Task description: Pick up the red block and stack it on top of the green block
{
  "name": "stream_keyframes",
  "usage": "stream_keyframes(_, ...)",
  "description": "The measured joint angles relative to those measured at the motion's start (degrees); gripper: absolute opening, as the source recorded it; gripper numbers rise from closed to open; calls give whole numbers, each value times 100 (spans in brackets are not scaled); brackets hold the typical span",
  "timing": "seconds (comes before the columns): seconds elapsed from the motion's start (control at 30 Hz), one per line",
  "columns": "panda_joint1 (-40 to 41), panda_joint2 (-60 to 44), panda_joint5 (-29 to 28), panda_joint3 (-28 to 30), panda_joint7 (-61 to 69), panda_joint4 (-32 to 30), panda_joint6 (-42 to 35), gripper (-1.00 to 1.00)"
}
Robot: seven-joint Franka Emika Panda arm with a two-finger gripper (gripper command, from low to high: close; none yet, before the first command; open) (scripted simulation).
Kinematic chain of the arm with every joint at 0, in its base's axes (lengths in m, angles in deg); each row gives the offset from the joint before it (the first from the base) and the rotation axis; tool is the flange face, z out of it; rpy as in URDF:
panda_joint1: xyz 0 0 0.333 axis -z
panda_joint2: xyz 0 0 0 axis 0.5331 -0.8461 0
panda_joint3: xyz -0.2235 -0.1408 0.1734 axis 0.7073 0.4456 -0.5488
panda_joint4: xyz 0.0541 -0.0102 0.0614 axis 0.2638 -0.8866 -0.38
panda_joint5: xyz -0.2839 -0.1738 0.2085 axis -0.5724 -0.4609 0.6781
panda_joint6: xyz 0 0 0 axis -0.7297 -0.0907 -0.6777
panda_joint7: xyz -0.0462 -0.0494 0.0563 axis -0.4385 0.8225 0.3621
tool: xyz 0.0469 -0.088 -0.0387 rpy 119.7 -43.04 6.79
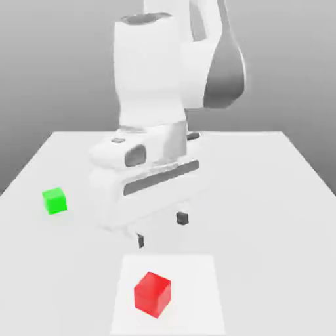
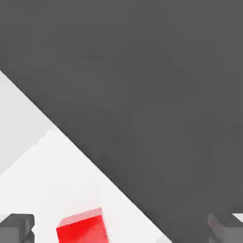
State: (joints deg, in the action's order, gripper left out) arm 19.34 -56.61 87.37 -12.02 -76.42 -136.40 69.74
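Observation:
The red block (image 1: 152,294) is a small glossy cube lying on a paler square patch near the table's front edge. The green block (image 1: 55,200) rests on the table at the exterior view's left, well apart from the red one. My gripper (image 1: 161,229) hangs above the table behind the red block, open, with nothing between its two dark fingertips (image 1: 183,217). In the hand view the red block (image 2: 80,229) shows between the spread fingertips (image 2: 16,228) of the gripper (image 2: 121,230), nearer to one of them.
The white table (image 1: 275,197) spreads wide around both blocks. The paler square patch (image 1: 197,282) lies flat under the red block. In the hand view the table edge (image 2: 95,161) runs diagonally, with dark floor beyond it.

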Motion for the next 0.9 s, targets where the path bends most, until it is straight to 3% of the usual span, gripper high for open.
stream_keyframes(0.13, 119, -755, -26, -69, 778, -206, 411, 0)
stream_keyframes(0.27, 385, -1576, 426, -429, 1218, -111, 1057, 0)
stream_keyframes(0.3, 479, -1781, 546, -549, 1310, -79, 1223, -100)
stream_keyframes(0.53, 505, -1830, 570, -581, 1329, -71, 1252, -100)
stream_keyframes(0.73, 364, -743, -185, -198, 919, -259, 385, -100)
stream_keyframes(0.9, 1406, 110, -1000, 322, 2265, -489, -111, -100)
